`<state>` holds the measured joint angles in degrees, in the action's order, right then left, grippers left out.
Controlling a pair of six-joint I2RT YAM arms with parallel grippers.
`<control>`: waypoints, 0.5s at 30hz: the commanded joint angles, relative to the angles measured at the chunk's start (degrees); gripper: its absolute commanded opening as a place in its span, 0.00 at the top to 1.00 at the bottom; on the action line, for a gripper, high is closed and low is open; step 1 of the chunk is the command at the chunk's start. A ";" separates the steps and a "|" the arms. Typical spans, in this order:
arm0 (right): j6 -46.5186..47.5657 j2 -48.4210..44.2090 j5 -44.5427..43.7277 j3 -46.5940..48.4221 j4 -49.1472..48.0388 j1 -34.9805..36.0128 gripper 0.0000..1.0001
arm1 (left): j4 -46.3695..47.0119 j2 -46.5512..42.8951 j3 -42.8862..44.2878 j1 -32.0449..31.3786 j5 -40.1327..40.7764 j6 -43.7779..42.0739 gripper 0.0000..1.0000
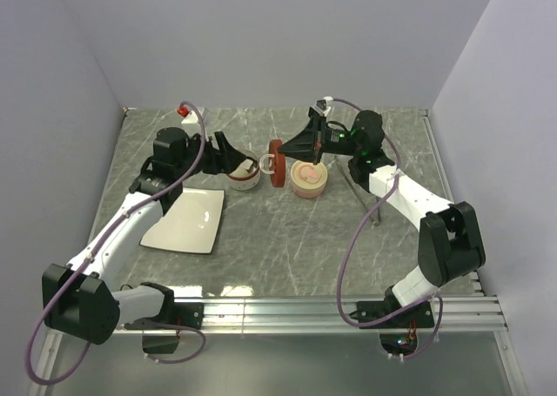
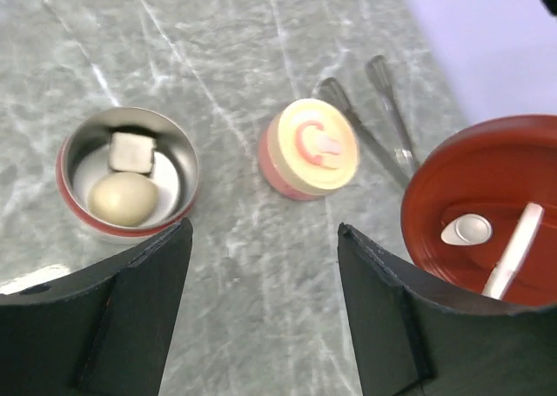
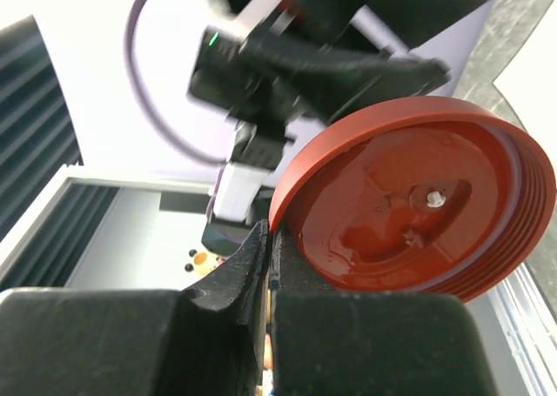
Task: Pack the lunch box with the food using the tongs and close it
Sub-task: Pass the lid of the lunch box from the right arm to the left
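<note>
The lunch box is a round steel tin (image 2: 178, 157) with a red rim, seen in the left wrist view; it holds food, a white egg-like ball (image 2: 123, 198) and a pale cube (image 2: 132, 151). My left gripper (image 2: 261, 239) hangs open high above the tin (image 1: 246, 178), nothing between its fingers (image 2: 130, 309). The right gripper (image 3: 271, 239) is shut on the edge of the red lid (image 3: 418, 209), which hangs on edge (image 1: 277, 163) between the tin and a cream-and-pink round container (image 1: 308, 178). The silver tongs (image 1: 361, 191) lie on the table to the right.
An empty white square plate (image 1: 187, 220) lies at the left, under the left arm. A small red object (image 1: 184, 111) sits on the left arm's wrist. The cream-and-pink container (image 2: 310, 148) stands between the tin and the tongs (image 2: 374, 126).
</note>
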<state>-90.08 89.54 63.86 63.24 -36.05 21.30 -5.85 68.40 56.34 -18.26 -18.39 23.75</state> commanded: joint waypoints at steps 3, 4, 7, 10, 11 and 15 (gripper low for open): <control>-4.04 -2.79 2.33 1.44 -8.15 -1.08 1.00 | 16.41 -2.38 -2.45 4.63 -17.08 7.17 0.28; -4.40 -2.79 2.33 1.36 -8.68 -1.26 1.00 | 20.83 -3.09 -4.55 5.07 -22.68 11.45 0.30; -5.71 -2.61 1.89 0.92 -10.35 -1.70 1.00 | 31.38 -4.15 -6.15 5.17 -29.91 19.10 0.31; -8.52 -1.91 1.27 0.31 -13.50 -1.87 1.00 | 36.77 -3.54 -7.03 5.08 -31.79 25.80 0.31; -9.40 -1.74 0.92 0.30 -14.65 -1.88 1.00 | 36.26 -3.54 -7.12 4.73 -31.27 26.17 0.31; -11.69 -1.03 0.22 0.13 -17.20 -1.88 1.00 | 35.21 -2.49 -7.03 2.54 -28.37 26.88 0.31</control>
<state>-98.76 89.14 65.34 63.24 -46.89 19.81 24.21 66.15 49.69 -14.13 -45.32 46.50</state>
